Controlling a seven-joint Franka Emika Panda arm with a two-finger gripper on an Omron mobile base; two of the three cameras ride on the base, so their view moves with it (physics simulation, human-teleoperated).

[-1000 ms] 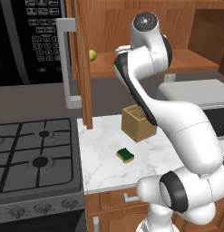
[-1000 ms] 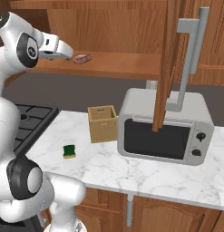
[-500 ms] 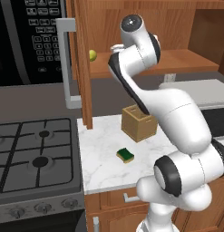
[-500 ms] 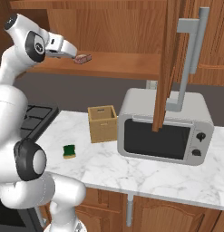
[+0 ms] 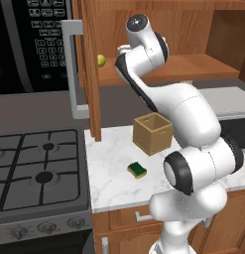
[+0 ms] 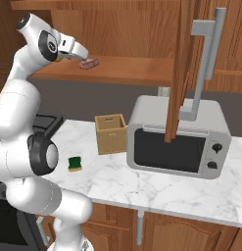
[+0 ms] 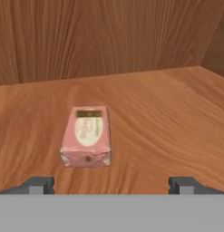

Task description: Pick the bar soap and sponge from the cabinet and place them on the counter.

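Bar soap (image 7: 86, 137) lies on cabinet (image 7: 154, 113) shelf; sponge (image 5: 138, 169) on counter (image 5: 111, 178).

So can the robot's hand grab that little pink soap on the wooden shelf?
Probably yes. The small pink bar soap lies on the reddish-brown cabinet shelf, right ahead of the gripper, whose jaws stand wide open with nothing between.

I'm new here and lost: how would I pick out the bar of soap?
Look up at the open wooden cabinet over the marble counter. On its shelf, just ahead of the open gripper, lies the bar soap: a small flat pink packet with a pale label, unlike the round yellow-green fruit.
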